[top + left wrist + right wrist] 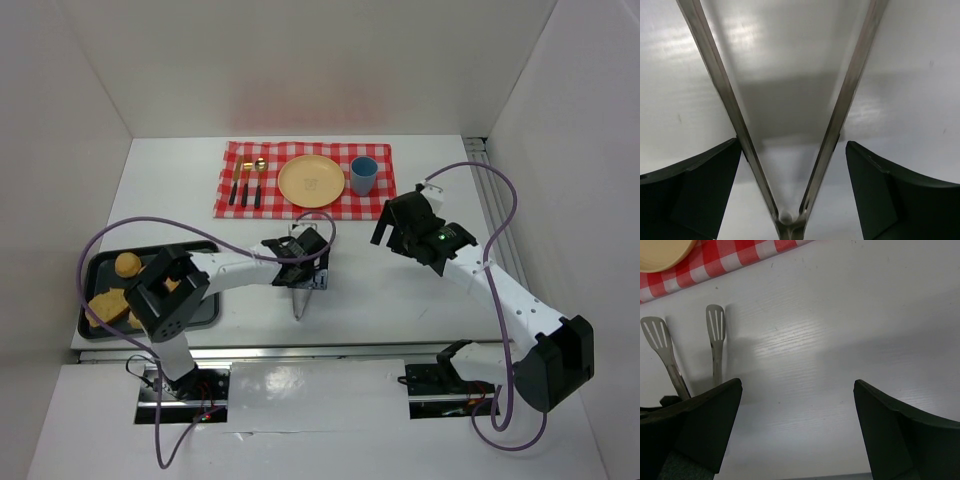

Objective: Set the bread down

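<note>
Item: my gripper [797, 390], two dark fingers [700, 425] at the lower corners, set wide apart, nothing held, only bare worktop [840, 330] between them; the surface is white, faintly grained and shadowed toward me.
Item: tongs [716, 340], metal, two slotted flat tips pointing away, lying at left, arms passing behind my left finger.
Item: checked cloth [740, 257], red and white, upper left.
Item: plate [660, 252], yellow, rim only, on the checked cloth.

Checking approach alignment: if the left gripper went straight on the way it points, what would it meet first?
Probably the tongs: their arms run between the open fingers of the left gripper, lying on the table. Depth is unclear; the fingers might reach the table beside them.
</note>
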Motion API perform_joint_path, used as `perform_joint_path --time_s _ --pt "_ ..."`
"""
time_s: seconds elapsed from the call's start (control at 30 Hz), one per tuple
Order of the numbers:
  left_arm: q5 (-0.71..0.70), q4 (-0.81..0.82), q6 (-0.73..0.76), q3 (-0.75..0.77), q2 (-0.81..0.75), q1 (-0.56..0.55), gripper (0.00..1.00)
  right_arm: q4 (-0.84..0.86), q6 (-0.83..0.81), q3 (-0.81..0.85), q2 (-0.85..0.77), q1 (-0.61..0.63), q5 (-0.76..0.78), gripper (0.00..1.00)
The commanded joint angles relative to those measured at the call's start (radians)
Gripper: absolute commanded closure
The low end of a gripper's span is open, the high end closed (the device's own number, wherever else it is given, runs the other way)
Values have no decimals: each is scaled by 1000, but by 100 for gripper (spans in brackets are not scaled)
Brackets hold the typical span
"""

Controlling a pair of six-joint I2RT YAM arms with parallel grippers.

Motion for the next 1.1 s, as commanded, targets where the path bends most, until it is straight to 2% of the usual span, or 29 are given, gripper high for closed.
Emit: perform_joint_path --time_s 0.0,0.03,0.2,0.23,0.3,0.33,0.37,0.5,0.57,0.73,0.9,1.07 --pt "22 67 5 47 70 32 1 47 -12 -8 -24 7 8 0" --pt "22 67 6 61 84 41 1 47 -12 -8 -24 7 8 0" --pt "11 23 6 102 119 41 31 47 -12 -8 -24 7 8 0" --pt "-1 14 6 102 93 41 44 47 -12 -8 -24 7 8 0" --pt "-12 -15 -4 102 61 41 56 47 -12 -8 -24 7 8 0" --pt "-24 -31 -13 92 41 41 69 47 -12 -8 -24 7 8 0" --pt "-24 -48 -22 92 -8 41 76 47 -21 -8 -24 7 8 0" --pt "-74 -175 -46 81 -166 41 97 47 -21 3 -24 7 8 0" --pt "-74 -273 -62 81 -229 51 100 57 -30 3 -15 7 8 0" --pt "-70 -547 -169 116 -402 136 100 77 -30 3 -15 7 -1 0" --pt "-125 -862 -336 136 -534 222 98 96 -30 3 -15 7 -21 0" --pt "-125 -945 -422 127 -651 307 97 117 -50 -6 -15 7 -30 0"
